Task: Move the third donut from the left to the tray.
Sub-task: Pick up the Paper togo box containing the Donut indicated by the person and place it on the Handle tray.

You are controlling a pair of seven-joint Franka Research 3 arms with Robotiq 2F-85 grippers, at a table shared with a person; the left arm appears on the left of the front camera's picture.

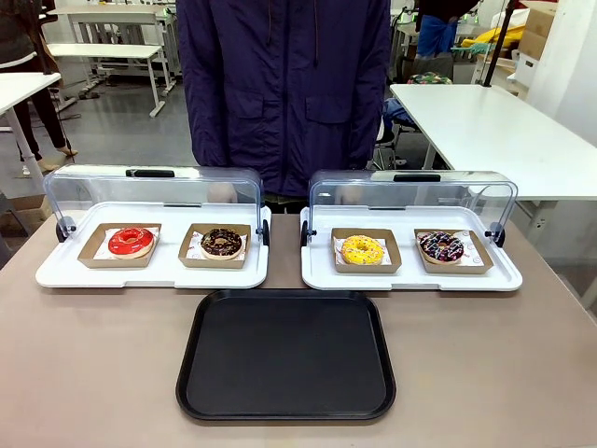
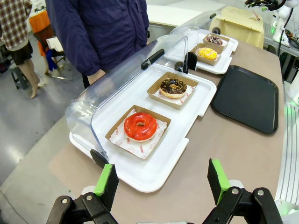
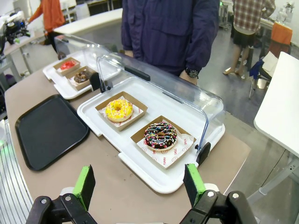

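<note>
The third donut from the left (image 1: pixel 362 249), yellow-iced with sprinkles, lies in a brown cardboard holder on the right white display tray (image 1: pixel 410 278); I also see this donut (image 3: pixel 118 109) (image 2: pixel 207 53) from both wrists. The black tray (image 1: pixel 286 355) (image 3: pixel 46 130) (image 2: pixel 247 98) sits bare at the table's near middle. My right gripper (image 3: pixel 139 186) hangs open above the table's right end, well short of the donut. My left gripper (image 2: pixel 162 180) is open too, over the left end near the red donut (image 2: pixel 140 126).
A red donut (image 1: pixel 131 242) and a chocolate donut (image 1: pixel 221 243) lie on the left white tray (image 1: pixel 149 275); a sprinkled chocolate donut (image 1: pixel 440 246) lies right of the yellow one. Both clear lids (image 1: pixel 154 187) stand raised. A person in a dark jacket (image 1: pixel 284 89) stands behind.
</note>
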